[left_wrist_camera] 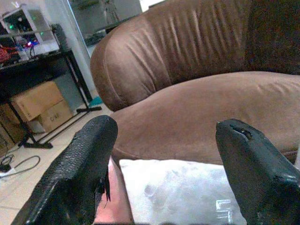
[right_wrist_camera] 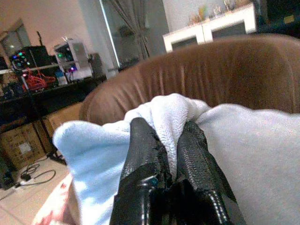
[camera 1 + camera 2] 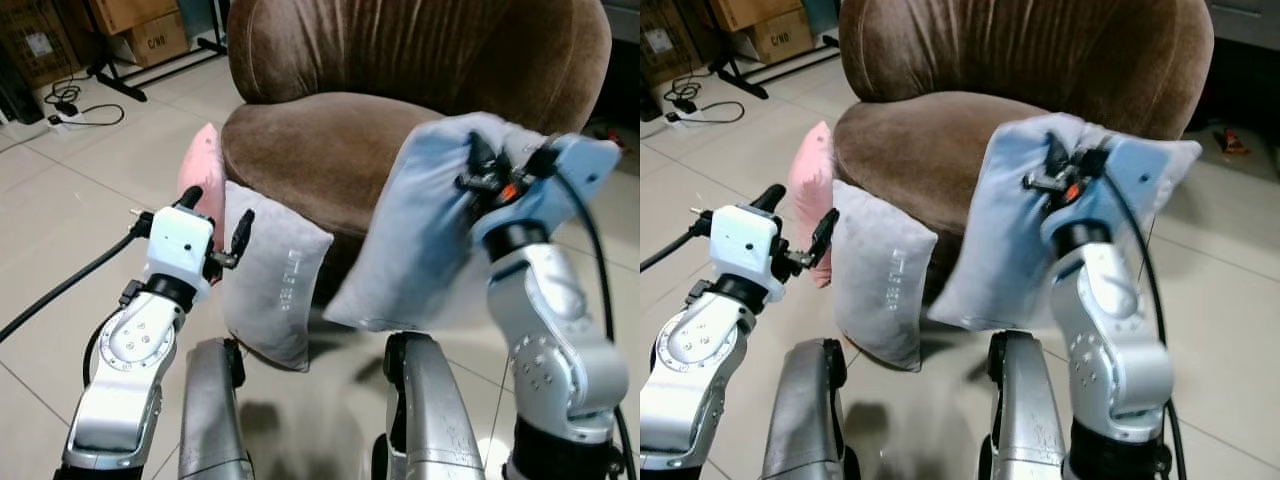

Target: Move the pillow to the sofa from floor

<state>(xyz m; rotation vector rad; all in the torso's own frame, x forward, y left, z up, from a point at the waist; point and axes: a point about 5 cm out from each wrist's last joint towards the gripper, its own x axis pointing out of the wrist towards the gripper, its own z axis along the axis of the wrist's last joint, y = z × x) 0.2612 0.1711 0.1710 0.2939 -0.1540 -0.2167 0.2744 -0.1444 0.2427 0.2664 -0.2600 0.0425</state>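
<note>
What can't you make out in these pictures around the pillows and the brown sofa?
- Lower part of the pink pillow: hidden behind the grey pillow and the left claw, eye views.
- Front of the brown sofa seat on the robot's right: covered by the light blue pillow held by the right claw.
- Printed text on the grey pillow: too small to read.
- Sofa's base: hidden behind the pillows.

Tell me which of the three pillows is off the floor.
The light blue pillow, pinched in the right gripper before the sofa; the grey pillow and pink pillow lean below.
</note>
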